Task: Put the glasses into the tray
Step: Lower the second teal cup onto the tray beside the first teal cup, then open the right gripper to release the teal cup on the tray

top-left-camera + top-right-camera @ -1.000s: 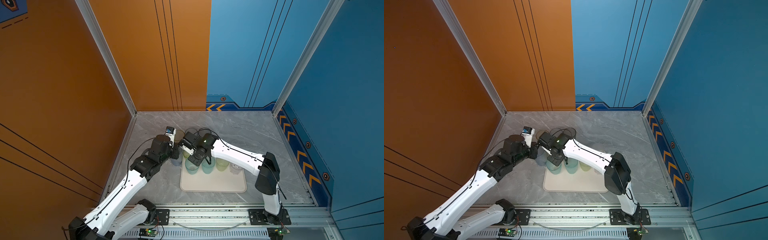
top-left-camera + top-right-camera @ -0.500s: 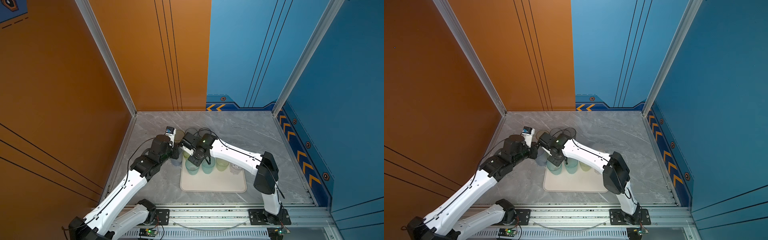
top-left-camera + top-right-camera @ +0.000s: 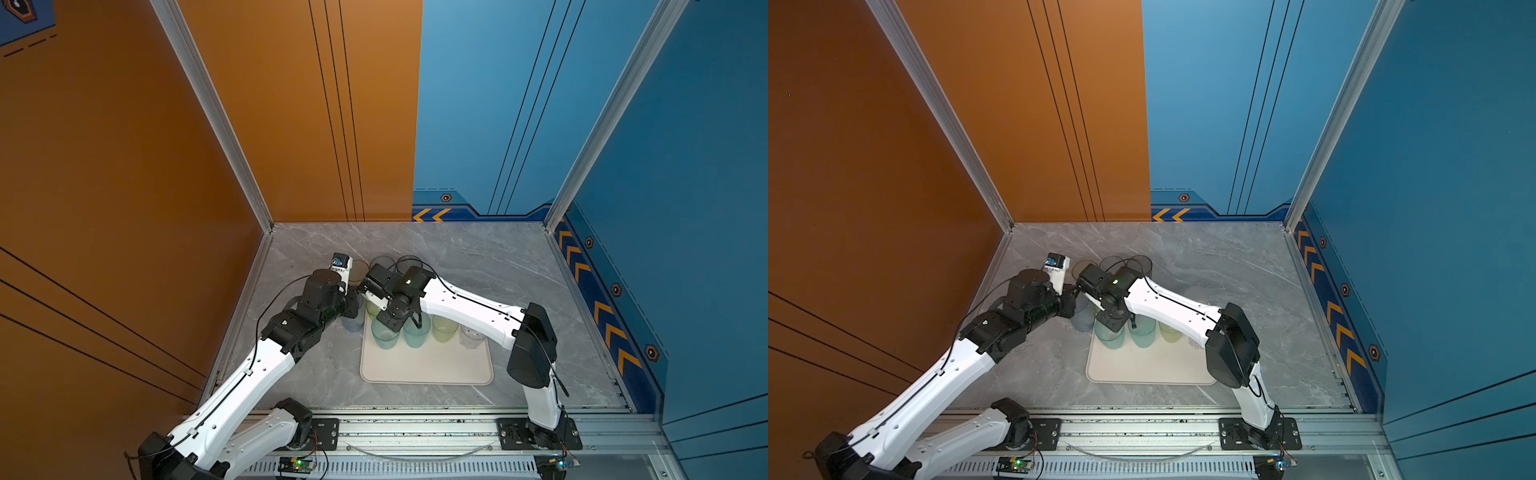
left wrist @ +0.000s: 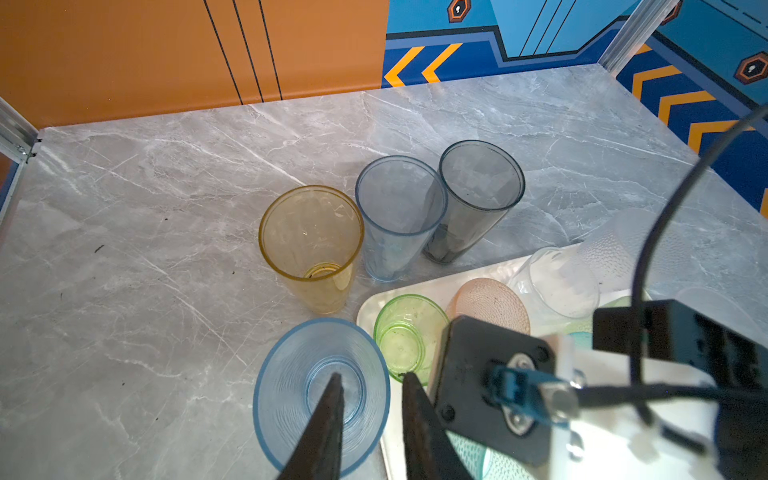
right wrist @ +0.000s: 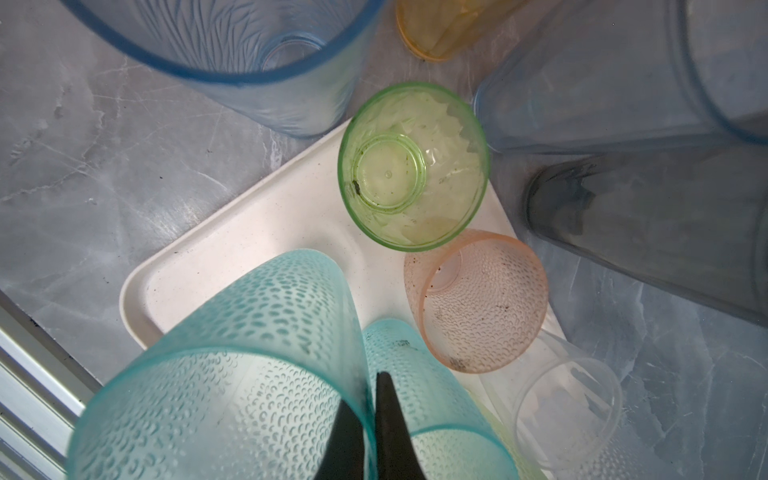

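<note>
Dimpled translucent teal tumbler [image 5: 257, 316] catching light, pebbled pink glass [image 5: 478, 299] looking frosted, ribbed blue tumbler [image 4: 291, 374] shining smooth-rimmed, matt speckled cream tray [image 5: 257, 224] lying on glossy grey marble-look tabletop [image 4: 145, 216], brushed aluminium rail [image 3: 415, 428] gleaming.

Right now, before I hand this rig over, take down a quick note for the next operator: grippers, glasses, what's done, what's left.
Left gripper: open, jaws empty and well above the light blue tumbler, which stands on the table beside the tray.
Right gripper: shut on the rim of the teal tumbler, over the tray.
Done: second teal tumbler, green tumbler, pink tumbler, clear tumbler, yellow-green tumbler in the tray.
To do: light blue tumbler, yellow tumbler, blue-grey tumbler, smoky grey tumbler, all on the table; release the teal one.
</note>
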